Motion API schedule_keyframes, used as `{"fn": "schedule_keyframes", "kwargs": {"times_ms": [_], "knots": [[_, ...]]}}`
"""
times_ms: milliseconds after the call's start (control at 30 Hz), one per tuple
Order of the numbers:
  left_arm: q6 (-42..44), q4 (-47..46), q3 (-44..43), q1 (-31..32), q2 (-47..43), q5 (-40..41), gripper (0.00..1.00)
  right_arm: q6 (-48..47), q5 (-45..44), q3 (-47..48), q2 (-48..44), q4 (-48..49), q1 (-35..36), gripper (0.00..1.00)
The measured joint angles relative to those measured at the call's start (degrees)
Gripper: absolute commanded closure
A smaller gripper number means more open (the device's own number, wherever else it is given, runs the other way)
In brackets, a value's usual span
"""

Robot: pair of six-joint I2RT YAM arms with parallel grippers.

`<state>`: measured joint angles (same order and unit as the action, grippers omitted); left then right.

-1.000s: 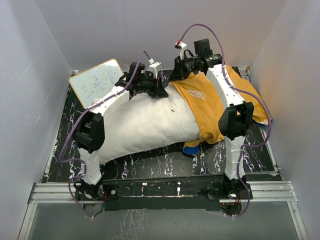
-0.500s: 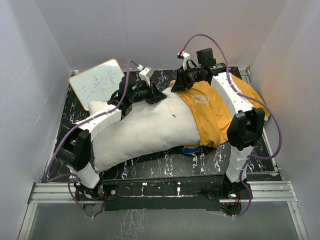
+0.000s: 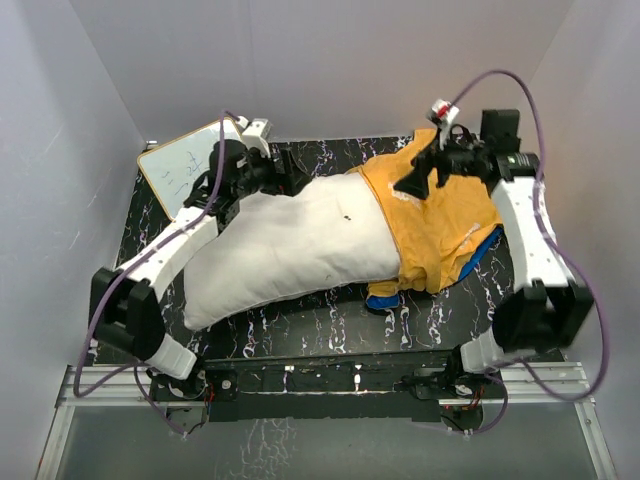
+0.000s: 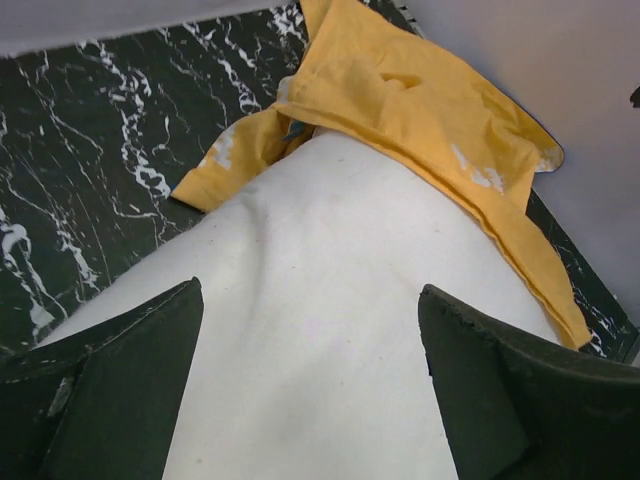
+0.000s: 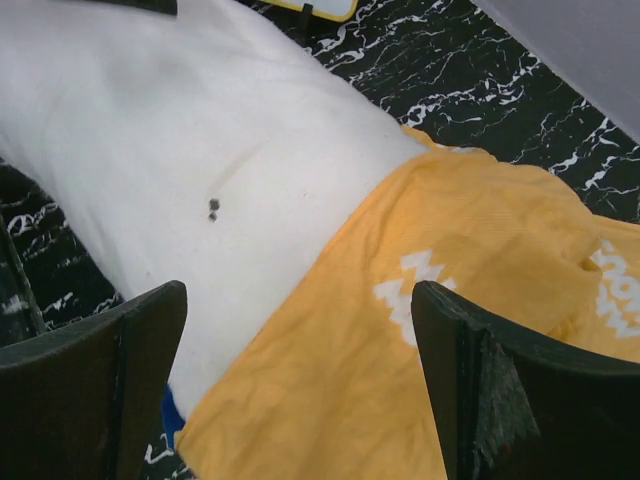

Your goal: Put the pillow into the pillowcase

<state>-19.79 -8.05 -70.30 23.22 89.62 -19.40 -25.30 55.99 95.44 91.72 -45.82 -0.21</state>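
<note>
count: one pillow, one pillowcase, one whiteboard, two grippers. pillow lies slantwise across the table, its 3 o'clock end covered by the orange pillowcase. bare marble runs along 6 o'clock, and walls close three sides. left gripper hovers over the pillow's 11 o'clock edge, right gripper over the pillowcase mouth at 1 o'clock. both jaws are spread wide, gripping nothing.

Black marbled desk, three things on it.
White pillow sprawls across the middle, its right end tucked inside the orange-yellow pillowcase spread toward the right edge; a whiteboard sits at the far left corner.
</note>
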Motion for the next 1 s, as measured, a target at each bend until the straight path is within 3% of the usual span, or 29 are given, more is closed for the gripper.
{"fn": "schedule_keyframes", "kwargs": {"times_ms": [100,200,233,400,533,800,1000], "knots": [[3.87,3.1,-0.28,-0.5,-6.4,-1.2,0.13,-2.84,0.63,-12.85,-13.31,4.11,-1.84,0.01],[10.08,4.59,1.16,3.76,-12.28,-0.98,0.13,-5.33,0.81,-22.21,-23.47,4.11,-1.38,0.01],[13.14,5.33,2.08,6.91,-14.27,-0.55,0.12,-6.29,0.83,-24.0,-25.62,3.26,-1.25,0.0],[29.35,9.9,6.71,26.49,-17.2,2.91,0.1,-8.26,-2.56,-28.04,-28.85,-2.21,-1.18,0.2],[39.89,12.87,10.97,35.08,-13.75,10.99,0.09,-5.9,-7.98,-32.37,-29.59,-4.22,-1.2,0.29],[53.46,10.82,13.44,37.92,-6.12,26.49,0.09,4.55,-16.39,-38.99,-30.23,-0.98,3.87,0.31],[55.93,6.36,13.46,38.05,-1.88,32.17,0.25,9.57,-23.02,-40.92,-26.77,3.37,7.39,0.49]]}}
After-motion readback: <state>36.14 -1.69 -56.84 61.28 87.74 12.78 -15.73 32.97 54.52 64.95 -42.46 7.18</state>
